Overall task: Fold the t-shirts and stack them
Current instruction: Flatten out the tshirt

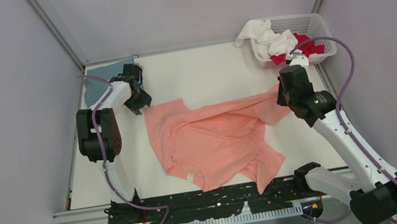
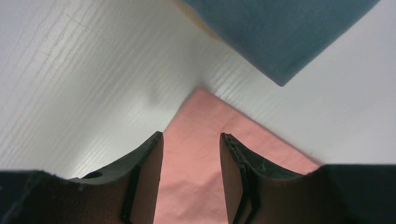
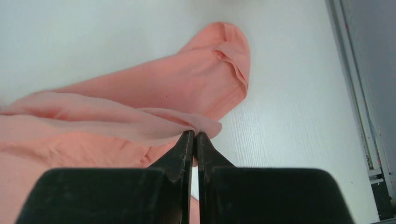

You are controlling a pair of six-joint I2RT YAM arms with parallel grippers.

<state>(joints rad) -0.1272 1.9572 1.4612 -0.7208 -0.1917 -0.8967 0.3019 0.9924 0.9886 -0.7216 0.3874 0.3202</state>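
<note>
A salmon-pink t-shirt (image 1: pixel 217 138) lies crumpled and spread across the middle of the table. My left gripper (image 1: pixel 141 104) is at its far left corner. In the left wrist view its jaws (image 2: pixel 191 136) stand open, one on each side of that pink corner (image 2: pixel 201 154). My right gripper (image 1: pixel 283 99) is at the shirt's far right end. It is shut (image 3: pixel 195 133) on a thin fold of the pink cloth (image 3: pixel 140 93), lifted off the table. A folded teal-blue t-shirt (image 1: pixel 99 82) lies at the far left corner, its corner (image 2: pixel 280 32) just beyond the pink one. A tan edge (image 2: pixel 194 16) shows under it.
A white lattice basket (image 1: pixel 315 20) stands at the far right corner, holding a white shirt (image 1: pixel 261 37) and a red one (image 1: pixel 308 45). Grey walls with metal rails close in the table on three sides. The arm bases sit along the near edge.
</note>
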